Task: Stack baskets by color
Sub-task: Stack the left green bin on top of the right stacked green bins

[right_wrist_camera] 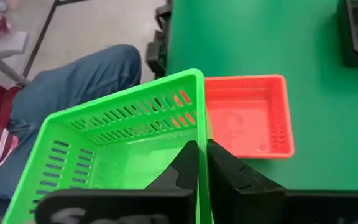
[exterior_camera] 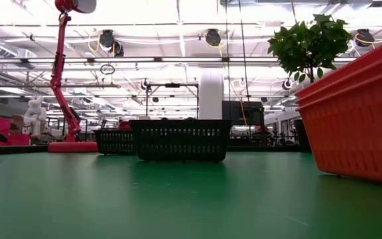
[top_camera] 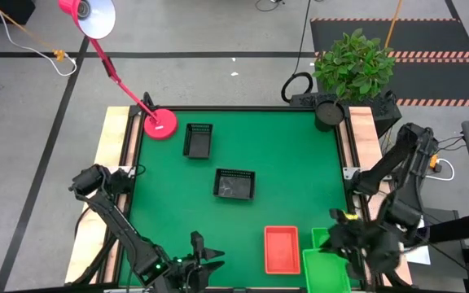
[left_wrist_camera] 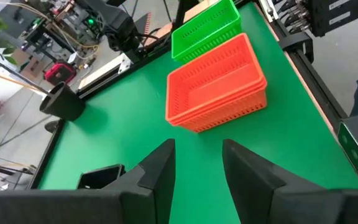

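A green basket [right_wrist_camera: 110,149] (light, stiff, judged easily tilted) is pinched by its thin rim in the right claw [right_wrist_camera: 202,163]; the left claw [left_wrist_camera: 197,163] is held open.

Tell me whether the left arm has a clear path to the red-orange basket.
Probably yes: the left tool is open and empty, with bare green table between it and the red-orange basket.

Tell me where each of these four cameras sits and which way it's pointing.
High view: overhead, straight down on the green table; both arms show.
Low view: at tabletop height, looking level past a black basket into the room; no arm shows.
Left wrist view: past the left gripper, open, toward the red basket.
Right wrist view: over the right gripper, pinching the green basket wall.
Shared: all four see the red basket.
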Robot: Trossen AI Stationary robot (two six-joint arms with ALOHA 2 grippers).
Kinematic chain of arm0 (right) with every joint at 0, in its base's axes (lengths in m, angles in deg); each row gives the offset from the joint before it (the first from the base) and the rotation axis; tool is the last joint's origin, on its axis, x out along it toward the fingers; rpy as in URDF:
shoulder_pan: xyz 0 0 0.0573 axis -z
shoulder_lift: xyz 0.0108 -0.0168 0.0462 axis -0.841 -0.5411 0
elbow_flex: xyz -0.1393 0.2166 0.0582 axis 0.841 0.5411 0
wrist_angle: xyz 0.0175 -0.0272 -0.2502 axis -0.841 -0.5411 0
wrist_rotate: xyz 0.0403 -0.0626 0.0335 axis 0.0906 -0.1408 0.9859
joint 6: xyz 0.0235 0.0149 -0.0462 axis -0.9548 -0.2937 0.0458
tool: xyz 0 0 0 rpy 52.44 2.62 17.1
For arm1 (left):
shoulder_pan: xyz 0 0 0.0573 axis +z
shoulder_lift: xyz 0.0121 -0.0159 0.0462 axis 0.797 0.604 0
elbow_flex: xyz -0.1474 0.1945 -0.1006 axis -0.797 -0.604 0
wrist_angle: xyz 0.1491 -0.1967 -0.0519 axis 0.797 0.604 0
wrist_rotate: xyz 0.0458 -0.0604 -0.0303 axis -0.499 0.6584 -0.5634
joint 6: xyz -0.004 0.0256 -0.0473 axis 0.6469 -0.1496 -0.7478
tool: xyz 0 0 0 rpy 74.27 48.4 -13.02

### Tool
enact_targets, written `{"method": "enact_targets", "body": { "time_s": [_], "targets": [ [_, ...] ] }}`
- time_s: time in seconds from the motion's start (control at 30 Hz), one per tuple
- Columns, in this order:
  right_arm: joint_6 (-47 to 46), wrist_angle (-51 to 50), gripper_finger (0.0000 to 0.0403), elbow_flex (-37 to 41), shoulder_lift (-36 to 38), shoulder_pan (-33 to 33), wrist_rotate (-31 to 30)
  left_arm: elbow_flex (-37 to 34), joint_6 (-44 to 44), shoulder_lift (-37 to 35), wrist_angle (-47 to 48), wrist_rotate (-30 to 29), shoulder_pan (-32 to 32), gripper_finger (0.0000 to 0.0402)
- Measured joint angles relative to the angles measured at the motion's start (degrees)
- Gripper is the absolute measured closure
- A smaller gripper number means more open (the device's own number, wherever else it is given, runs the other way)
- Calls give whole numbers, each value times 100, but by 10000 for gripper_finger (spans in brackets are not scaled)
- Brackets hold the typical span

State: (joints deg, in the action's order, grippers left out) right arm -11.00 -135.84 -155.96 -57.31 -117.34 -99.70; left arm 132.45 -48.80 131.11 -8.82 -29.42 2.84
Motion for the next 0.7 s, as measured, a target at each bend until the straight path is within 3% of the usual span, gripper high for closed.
{"method": "enact_targets", "body": {
  "time_s": [0.43,0.7],
  "targets": [
    [-390,-18,394,38,-2,-1279,-1627,0,-24,0,-298,259,244,270],
    [-588,116,394,710,65,-1316,-1641,2,-78,0,-382,616,328,270]
  ]
}}
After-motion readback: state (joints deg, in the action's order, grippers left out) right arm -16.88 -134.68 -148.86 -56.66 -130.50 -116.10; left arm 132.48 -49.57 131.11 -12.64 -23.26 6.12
